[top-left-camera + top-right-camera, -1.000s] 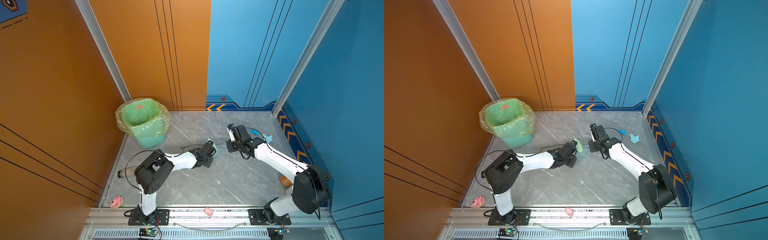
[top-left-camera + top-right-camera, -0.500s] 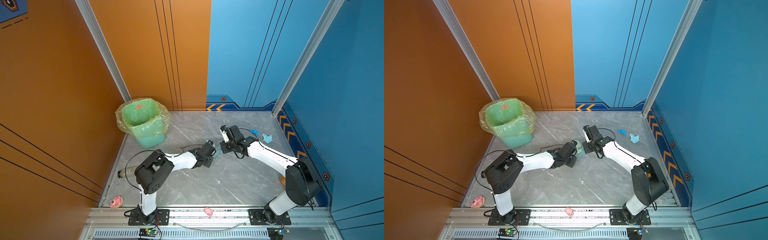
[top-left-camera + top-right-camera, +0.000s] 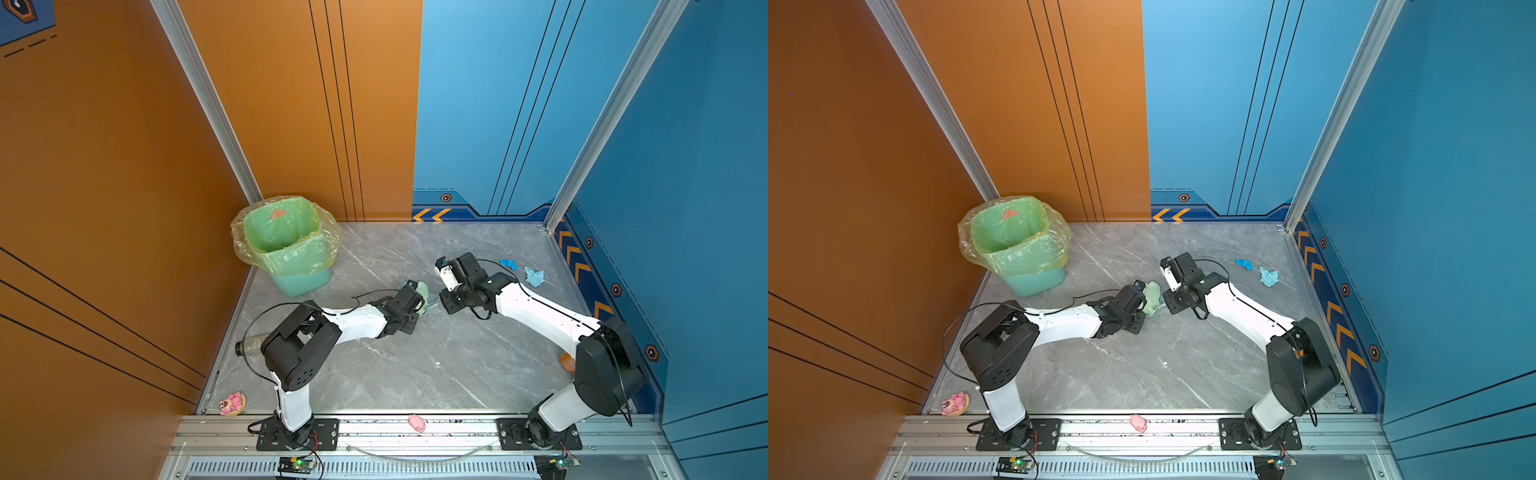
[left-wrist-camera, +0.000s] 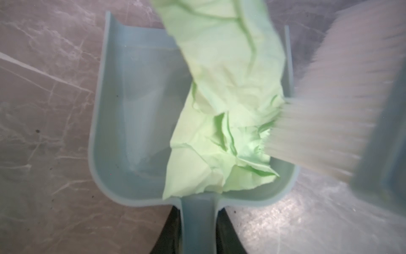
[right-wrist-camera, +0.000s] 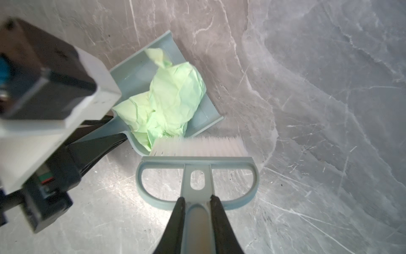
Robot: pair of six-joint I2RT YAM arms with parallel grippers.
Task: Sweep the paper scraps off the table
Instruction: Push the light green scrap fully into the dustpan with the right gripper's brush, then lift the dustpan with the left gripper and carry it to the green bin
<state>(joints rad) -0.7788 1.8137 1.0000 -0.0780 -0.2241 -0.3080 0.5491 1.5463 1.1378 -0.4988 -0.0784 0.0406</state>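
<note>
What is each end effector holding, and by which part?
The left end effector grips the dustpan by its handle; the right end effector grips the brush by its handle.

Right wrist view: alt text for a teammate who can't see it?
The right claw is shut on a grey-blue brush, its white bristles against pale green crumpled paper lying in a matching dustpan on the grey marble table.

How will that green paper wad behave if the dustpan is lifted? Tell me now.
Probably very light: the pale green paper wad sits puffed up and loosely crumpled. It is likely springy rather than stiff, yielding where the bristles of the brush meet it. It could tumble out on tilting, since it reaches the open lip of the dustpan.
</note>
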